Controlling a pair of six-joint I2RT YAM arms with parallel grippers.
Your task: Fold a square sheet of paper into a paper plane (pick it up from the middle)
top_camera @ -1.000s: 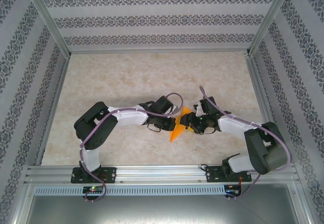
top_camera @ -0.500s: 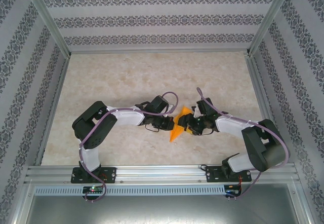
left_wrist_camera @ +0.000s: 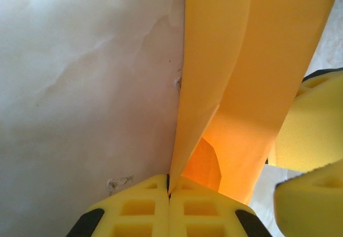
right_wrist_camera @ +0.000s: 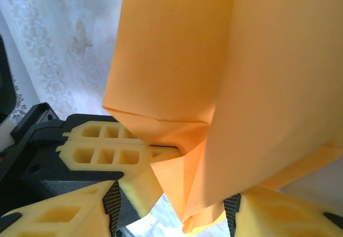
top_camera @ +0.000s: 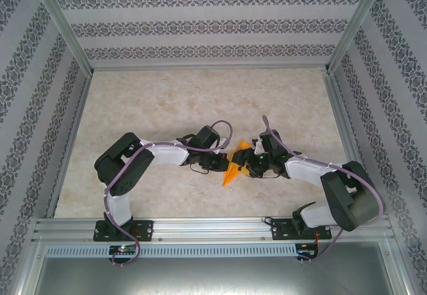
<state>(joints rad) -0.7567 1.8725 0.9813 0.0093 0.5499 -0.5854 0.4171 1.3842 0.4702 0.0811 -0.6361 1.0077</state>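
Left claw (left_wrist_camera: 169, 186) is clamped on the paper (left_wrist_camera: 252, 60), right claw (right_wrist_camera: 185, 205) sits apart around it, so one uneven tug could rip it.

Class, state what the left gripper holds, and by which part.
The left gripper pinches the folded orange paper by the end of one folded edge.

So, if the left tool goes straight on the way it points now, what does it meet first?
The folded bright orange paper sheet it pinches; just beyond, probably yellow fingers of the right tool, though depth is unclear.
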